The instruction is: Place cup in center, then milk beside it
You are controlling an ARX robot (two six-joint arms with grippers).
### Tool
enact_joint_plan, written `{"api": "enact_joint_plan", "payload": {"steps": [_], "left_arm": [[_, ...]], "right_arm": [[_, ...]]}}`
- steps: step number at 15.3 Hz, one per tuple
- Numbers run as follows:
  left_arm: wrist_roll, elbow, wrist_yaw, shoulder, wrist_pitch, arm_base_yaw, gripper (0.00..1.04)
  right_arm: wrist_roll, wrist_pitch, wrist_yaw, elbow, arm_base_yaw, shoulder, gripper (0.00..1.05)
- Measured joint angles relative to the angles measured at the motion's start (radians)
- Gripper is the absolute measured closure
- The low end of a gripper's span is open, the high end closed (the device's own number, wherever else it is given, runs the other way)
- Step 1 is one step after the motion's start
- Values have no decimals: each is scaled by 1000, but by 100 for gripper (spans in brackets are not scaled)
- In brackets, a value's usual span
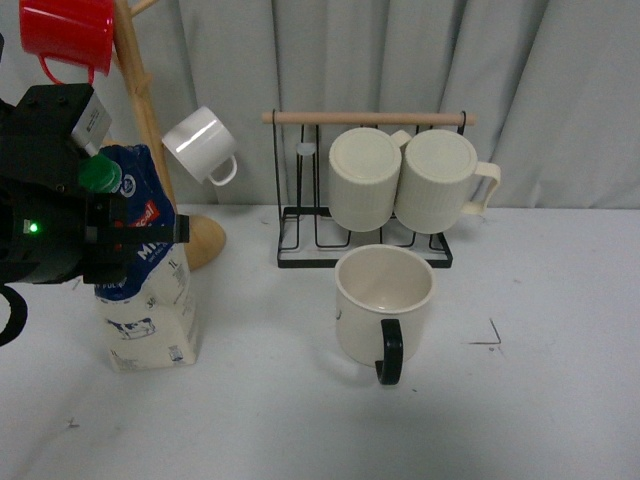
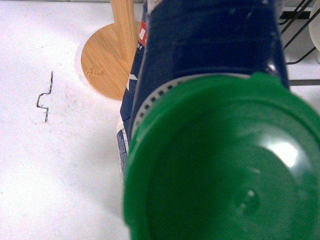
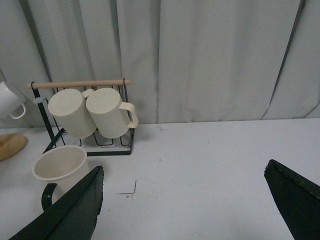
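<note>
The cup (image 1: 385,300), cream with a black handle (image 1: 390,352) turned toward me, stands upright on the white centre patch (image 1: 270,400) between small black corner marks (image 1: 492,338). Well to its left is the milk (image 1: 150,310), slightly tilted, with its base at the tabletop. My left gripper (image 1: 128,236) is shut on the carton's blue upper part below the green cap (image 1: 99,176). That cap (image 2: 225,160) fills the left wrist view. My right gripper (image 3: 185,200) hangs open over bare table right of the cup (image 3: 60,167). It is out of the front view.
A black wire rack (image 1: 365,250) behind the cup holds two ribbed cream mugs (image 1: 365,180) (image 1: 438,182). A wooden mug tree (image 1: 205,240) at the back left carries a small white mug (image 1: 200,145) and a red one (image 1: 68,35). A curtain hangs behind.
</note>
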Motion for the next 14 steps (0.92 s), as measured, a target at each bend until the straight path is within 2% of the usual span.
{"api": "enact_joint_plan", "payload": {"steps": [5,9,14], "left_arm": [[-20,37,-11,-30,-55,-108,103],[-37,113,-40,-13,-24,-192,103],[-40,127,-67,80,2,-223,103]], "right_arm": [[0,0,0,0,0,0,6],[0,0,0,0,0,0,6],[0,0,0,0,0,0,6]]}}
